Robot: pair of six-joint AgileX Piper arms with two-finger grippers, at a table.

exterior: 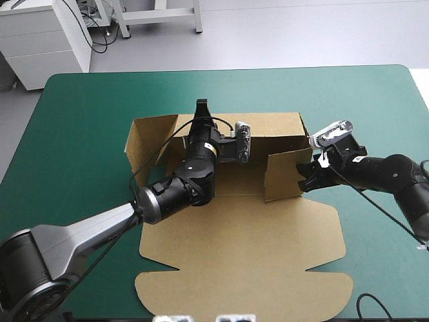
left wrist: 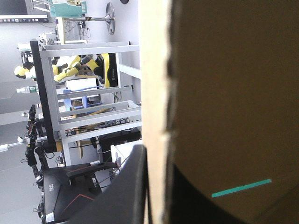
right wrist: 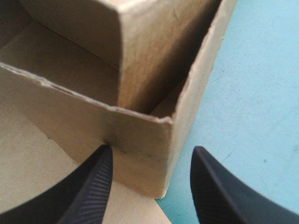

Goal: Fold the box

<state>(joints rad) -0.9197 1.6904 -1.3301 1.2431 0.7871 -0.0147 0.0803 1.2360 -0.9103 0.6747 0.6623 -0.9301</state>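
The brown box (exterior: 268, 134) sits mid-table with its back and side walls raised and its lid (exterior: 241, 248) flat toward the front. My left gripper (exterior: 201, 111) reaches over the tray to the back wall's top edge. In the left wrist view that board (left wrist: 224, 93) runs between the black fingers (left wrist: 126, 191), which are shut on it. My right gripper (exterior: 307, 176) is at the box's right front corner. In the right wrist view it (right wrist: 152, 151) stands open, with the corner of the box (right wrist: 140, 60) just ahead of the fingertips. One finger is over the lid and the other over the cover.
The teal-green cover (exterior: 100, 100) shows on every side of the box, with the widest strips at the left and right edges. The lid's flaps reach close to the table's front edge.
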